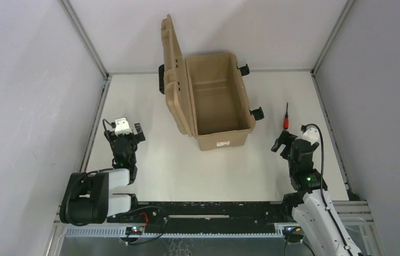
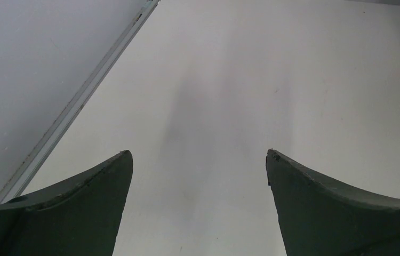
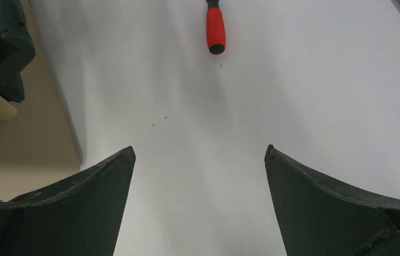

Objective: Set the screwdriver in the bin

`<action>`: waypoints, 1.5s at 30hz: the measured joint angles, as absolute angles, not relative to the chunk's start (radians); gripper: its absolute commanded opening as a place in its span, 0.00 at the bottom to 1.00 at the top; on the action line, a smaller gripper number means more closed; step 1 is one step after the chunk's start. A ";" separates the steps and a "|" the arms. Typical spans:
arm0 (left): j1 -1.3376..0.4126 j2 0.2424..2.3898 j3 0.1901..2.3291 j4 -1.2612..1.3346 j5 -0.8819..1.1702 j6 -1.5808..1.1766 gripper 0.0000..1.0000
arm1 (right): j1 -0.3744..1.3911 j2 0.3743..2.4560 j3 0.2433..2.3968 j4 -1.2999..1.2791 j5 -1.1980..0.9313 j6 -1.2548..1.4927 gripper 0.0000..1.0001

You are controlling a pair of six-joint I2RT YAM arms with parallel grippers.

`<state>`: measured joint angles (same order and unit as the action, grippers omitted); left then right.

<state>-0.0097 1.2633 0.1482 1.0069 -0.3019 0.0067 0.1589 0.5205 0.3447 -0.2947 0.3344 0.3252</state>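
Your right jaws stand wide apart with nothing between them, angled down at the white worktop [image 1: 187,176]. The screwdriver [image 3: 215,29] lies flat on the worktop straight ahead of them and well beyond them, with its red handle end nearest and its thin black shaft pointing away. The bin [image 1: 208,140], with its lid [image 1: 172,58] thrown open, sits to the left of those jaws. A black latch [image 3: 0,50] juts from the wall closest to them. Your left jaws are also apart, over bare worktop, far from both things.

The likely trouble is the pick itself — the tool is slim and lies flush. Jaws stopping too high would close on air, and jaws going too low would dig into the worktop. The round handle may roll or skid if 1 jaw touches it first. Clamping the thin shaft rather than the handle risks a tilted, slipping hold. On the carry, the bin's near wall and latch stand in the path — a low swing could snag them, and letting go short of the rim would drop the tool outside.
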 measured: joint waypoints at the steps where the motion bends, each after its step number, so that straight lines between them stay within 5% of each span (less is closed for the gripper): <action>1: -0.010 1.263 0.148 1.007 -0.302 0.007 1.00 | 0.159 0.519 0.345 -0.289 0.337 0.327 1.00; 17: -0.010 1.263 0.148 1.007 -0.302 0.007 1.00 | 0.131 0.725 0.493 -0.286 0.290 0.329 1.00; 25: -0.010 1.263 0.148 1.007 -0.302 0.007 1.00 | -0.066 1.262 0.884 -0.368 0.099 0.321 1.00; 36: -0.010 1.263 0.148 1.007 -0.302 0.007 1.00 | -0.070 1.871 1.276 -0.515 0.178 0.250 0.87; 39: -0.010 1.263 0.148 1.007 -0.302 0.007 1.00 | -0.081 1.935 1.310 -0.549 0.192 0.238 0.74; 43: -0.010 1.263 0.148 1.007 -0.302 0.007 1.00 | -0.104 1.968 1.348 -0.550 0.175 0.222 0.18; 45: -0.010 1.263 0.148 1.007 -0.302 0.007 1.00 | -0.105 1.974 1.356 -0.555 0.166 0.210 0.00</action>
